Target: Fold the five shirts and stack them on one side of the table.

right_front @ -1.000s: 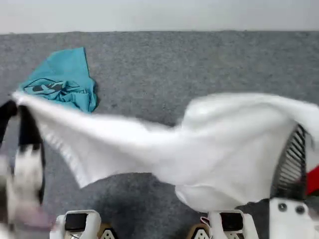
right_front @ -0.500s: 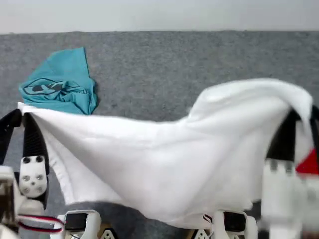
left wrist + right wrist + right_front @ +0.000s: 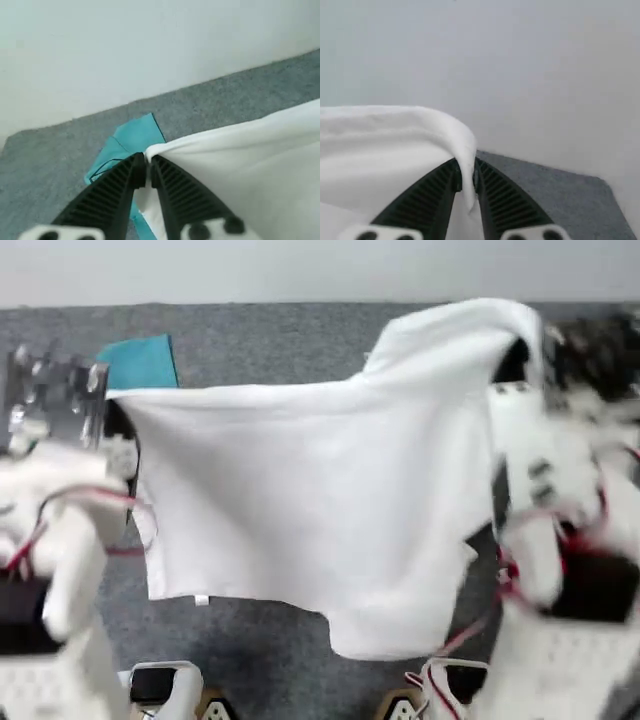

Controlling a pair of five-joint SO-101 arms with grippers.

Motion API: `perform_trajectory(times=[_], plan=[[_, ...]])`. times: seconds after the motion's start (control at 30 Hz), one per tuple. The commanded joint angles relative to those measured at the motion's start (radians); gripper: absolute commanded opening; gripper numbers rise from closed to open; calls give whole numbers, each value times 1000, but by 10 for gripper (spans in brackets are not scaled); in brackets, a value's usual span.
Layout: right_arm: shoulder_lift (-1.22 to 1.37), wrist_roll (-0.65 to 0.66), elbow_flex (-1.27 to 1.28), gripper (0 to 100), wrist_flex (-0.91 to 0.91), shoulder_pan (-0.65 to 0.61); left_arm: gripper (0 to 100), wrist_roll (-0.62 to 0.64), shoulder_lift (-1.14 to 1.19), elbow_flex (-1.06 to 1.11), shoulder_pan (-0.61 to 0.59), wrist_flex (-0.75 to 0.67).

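1. White shirt (image 3: 320, 510): you've lowered it; it now hangs spread above the table (image 3: 290, 340).
2. Left gripper (image 3: 147, 167), right gripper (image 3: 466, 175): each pinching its top edge.
3. Ready, I judge, for laying flat.

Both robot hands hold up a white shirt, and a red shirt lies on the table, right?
Yes, and a teal shirt lies on the table too, as the left wrist view shows. The left hand and right hand do hold up the white shirt.

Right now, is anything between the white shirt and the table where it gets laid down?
Possibly the teal cloth shirt on the grey felt table by the left end effector; the white cloth shirt hides the rest.
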Motion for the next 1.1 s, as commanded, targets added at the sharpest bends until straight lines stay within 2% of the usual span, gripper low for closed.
perform_trajectory(times=[0.0, 0.17, 0.57, 0.8, 1.07], plan=[[117, 31, 8, 10, -127, -25, 13, 8, 106, 21, 0, -106], [360, 60, -71, 10, -240, -28, 13, 5, 275, 19, 2, -224], [986, 55, -404, 10, -237, -59, 13, 2, 605, 19, 0, -331], [1118, 54, -476, 10, -76, -128, 13, 2, 720, 22, 21, -324], [891, 58, -477, 10, 305, -128, 13, -58, 692, 21, 26, -190]])
